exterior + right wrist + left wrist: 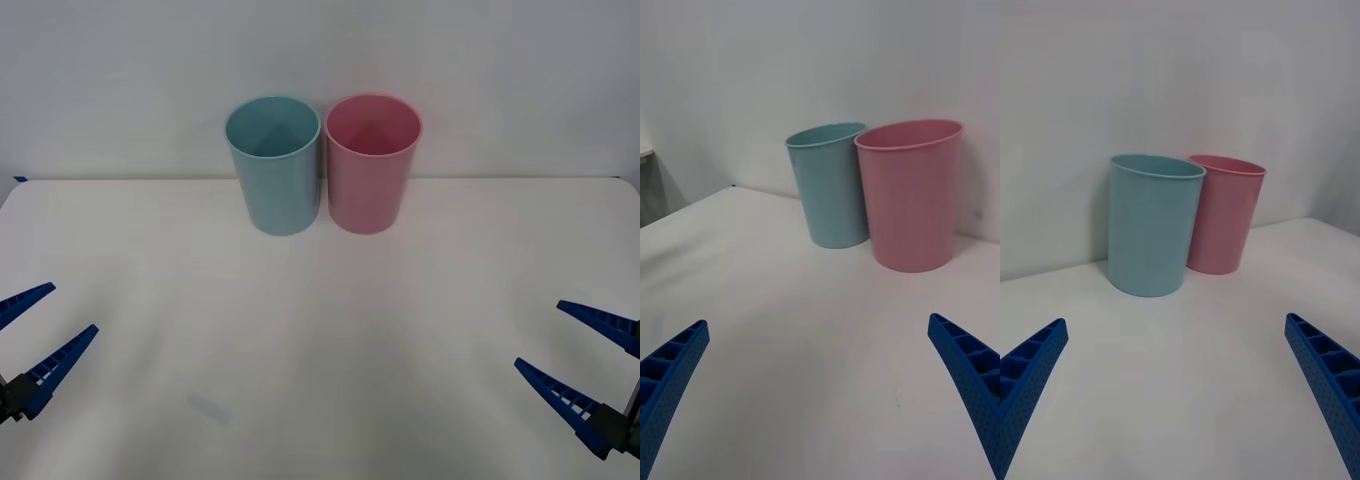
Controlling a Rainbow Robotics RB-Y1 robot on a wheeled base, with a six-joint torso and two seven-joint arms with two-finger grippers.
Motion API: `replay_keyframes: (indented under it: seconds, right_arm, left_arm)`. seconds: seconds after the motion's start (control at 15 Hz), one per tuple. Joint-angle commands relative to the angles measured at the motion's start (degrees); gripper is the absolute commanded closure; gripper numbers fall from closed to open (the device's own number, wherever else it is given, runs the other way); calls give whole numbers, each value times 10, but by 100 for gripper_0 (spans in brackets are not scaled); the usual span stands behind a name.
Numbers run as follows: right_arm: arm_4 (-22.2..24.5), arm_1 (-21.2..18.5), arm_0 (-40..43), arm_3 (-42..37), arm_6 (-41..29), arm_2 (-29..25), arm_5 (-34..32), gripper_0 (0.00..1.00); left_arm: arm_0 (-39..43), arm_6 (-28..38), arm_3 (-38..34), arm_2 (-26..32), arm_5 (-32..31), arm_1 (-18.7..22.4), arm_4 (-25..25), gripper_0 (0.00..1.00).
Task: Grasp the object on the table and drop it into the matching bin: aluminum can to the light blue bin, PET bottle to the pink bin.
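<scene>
The aluminum can lies nowhere on the visible table [320, 330]; it may already sit inside a bin, but neither bin's interior shows it. The light blue bin [274, 165] and the pink bin [371, 163] stand upright, touching, at the far centre, within both arms' reach. The left gripper [32, 338] and right gripper [580, 355] wait near the front corners, fingers spread, holding nothing.

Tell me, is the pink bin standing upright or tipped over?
Upright. The pink bin stands on its base on the table, open rim up, beside the light blue bin.
</scene>
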Motion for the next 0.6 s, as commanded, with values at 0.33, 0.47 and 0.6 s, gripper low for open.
replay_keyframes:
  seconds: [0.33,0.47,0.6]
  right_arm:
    - [-8,0,20,0,2,-20,-13,0]
    - [-8,0,24,5,4,-23,-12,0]
    - [-8,0,24,5,4,-23,-12,0]
  left_arm:
    - [0,0,0,0,0,0,0,0]
    - [0,0,0,0,0,0,0,0]
    - [0,0,0,0,0,0,0,0]
